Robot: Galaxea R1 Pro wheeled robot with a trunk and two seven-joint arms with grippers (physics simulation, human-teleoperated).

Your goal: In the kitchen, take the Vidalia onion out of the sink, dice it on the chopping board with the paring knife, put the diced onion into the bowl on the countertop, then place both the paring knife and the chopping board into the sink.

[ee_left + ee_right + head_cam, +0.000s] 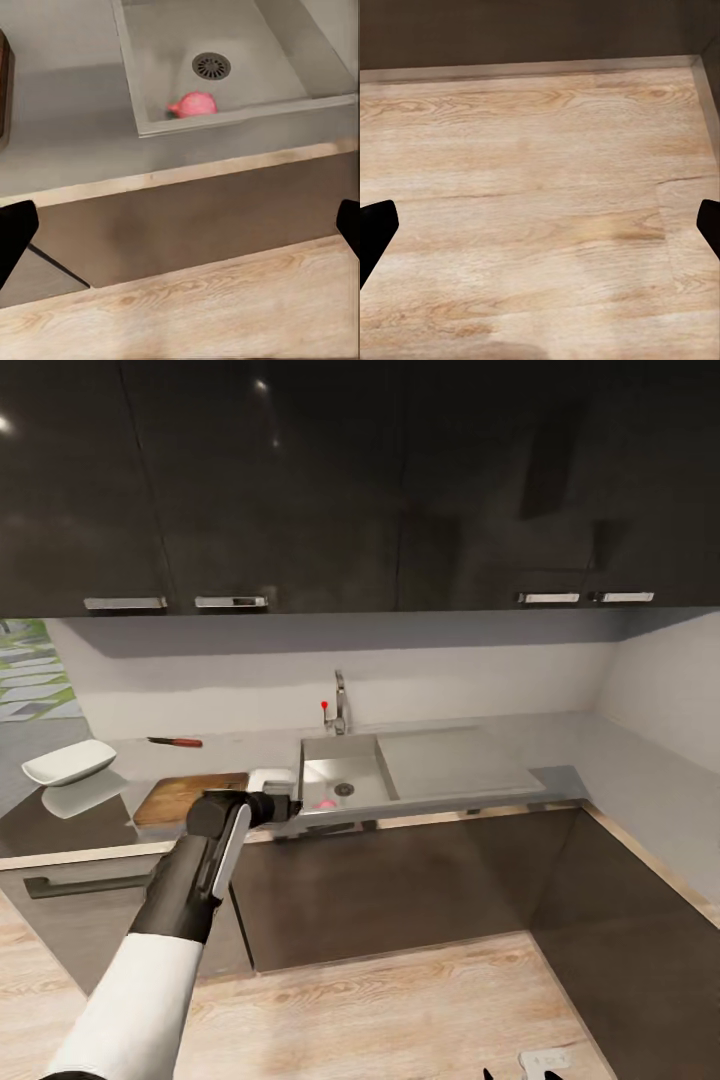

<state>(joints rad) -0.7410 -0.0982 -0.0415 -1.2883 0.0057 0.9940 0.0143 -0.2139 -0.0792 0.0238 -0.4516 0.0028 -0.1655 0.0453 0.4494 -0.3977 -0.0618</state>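
Note:
The pink Vidalia onion (327, 803) (196, 103) lies in the grey sink (322, 760) (247, 112), against its front wall and near the round drain (211, 65). My left gripper (285, 807) (180, 232) hovers open and empty at the countertop's front edge, just left of the basin and short of the onion. The wooden chopping board (185, 797) lies left of the sink. The red-handled paring knife (175, 741) rests behind it on the countertop (250, 750). Further left stands the white bowl (70, 761). My right gripper (520, 1074) (540, 229) hangs low over the wooden floor, open.
A chrome tap (340, 705) with a red-tipped lever stands behind the basin, and the flat drainboard (450, 760) extends to its right. Dark wall cabinets (300, 480) hang overhead. The worktop turns a corner at the right. Dark base cabinets (400, 880) sit below.

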